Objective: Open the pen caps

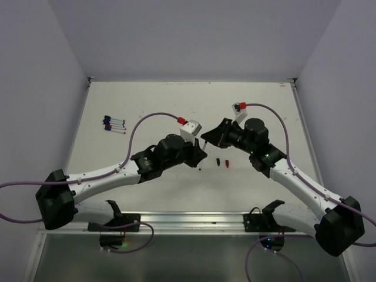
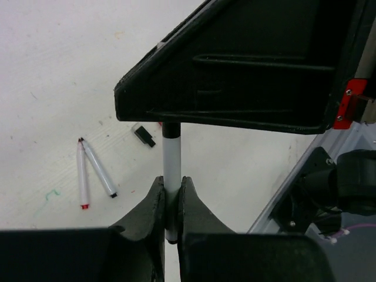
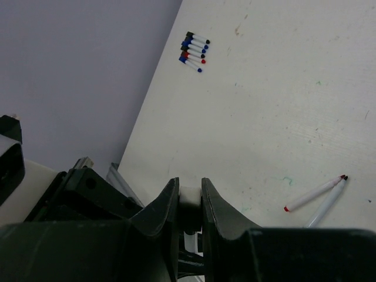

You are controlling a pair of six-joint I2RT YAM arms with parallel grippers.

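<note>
White tabletop (image 1: pixel 176 106), lavender walls (image 1: pixel 35 88). I see my left gripper (image 2: pixel 171 183) clamped on a white pen (image 2: pixel 171 155), holding it upright. My right gripper (image 3: pixel 189 191) pinches its dark upper end. A black cap (image 2: pixel 144 135) and two loose pens (image 2: pixel 98 171) lie nearby on the table. The capped pens (image 1: pixel 114 124) sit far left.

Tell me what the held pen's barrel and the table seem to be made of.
The pen barrel looks like smooth white plastic with a slight sheen. The table seems to be a matte white board, perhaps laminate; it shows scuffs and ink marks.
</note>
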